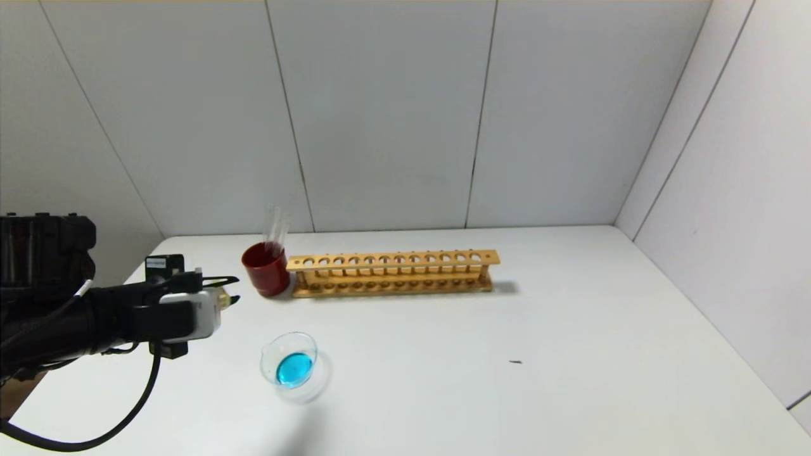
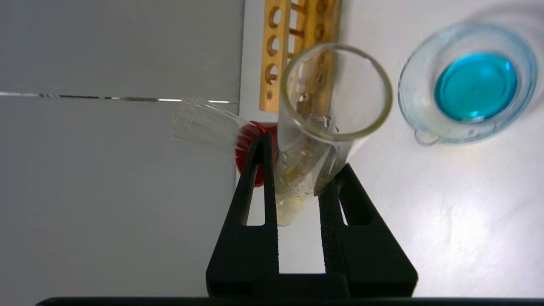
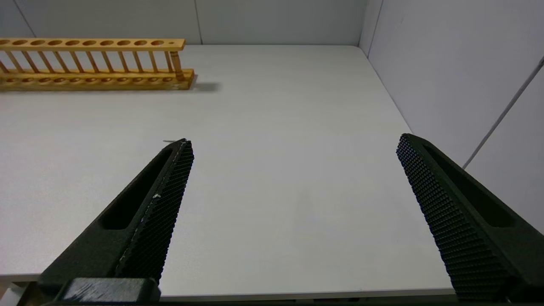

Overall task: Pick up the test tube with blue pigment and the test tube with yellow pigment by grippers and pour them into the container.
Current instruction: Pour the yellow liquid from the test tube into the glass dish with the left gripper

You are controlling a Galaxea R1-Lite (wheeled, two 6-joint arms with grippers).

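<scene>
Closest to the lens on my left wrist cam is the left gripper [image 2: 297, 178], and its two black fingers [image 2: 253, 187] are pinching the test tube with yellow pigment [image 2: 314, 140], which fills the middle of that frame with its open mouth pointing at the camera. There's a pale yellowish film along the glass down between the fingers. In the head view that same gripper [image 1: 231, 288] sits at the left edge of the frame, about mid-height, hovering above the white table [image 1: 570, 354], but the tube itself is too small for me to make out there. The container [image 1: 289, 362] is lower centre-left in the head view, just below and right of the gripper, standing on the table with a pool of blue liquid in it; on the left wrist cam it's in the upper right corner [image 2: 467, 85]. Further back there's a dark red cup [image 1: 266, 269] with a couple of clear tubes [image 1: 276, 228] leaning out of it, right against the left end of the wooden rack [image 1: 393, 273], whose holes look empty from here. The right gripper [image 3: 293, 204] only shows on its own wrist cam, fingers spread wide over bare table, with the rack's end [image 3: 93, 63] in the upper left of that frame.
</scene>
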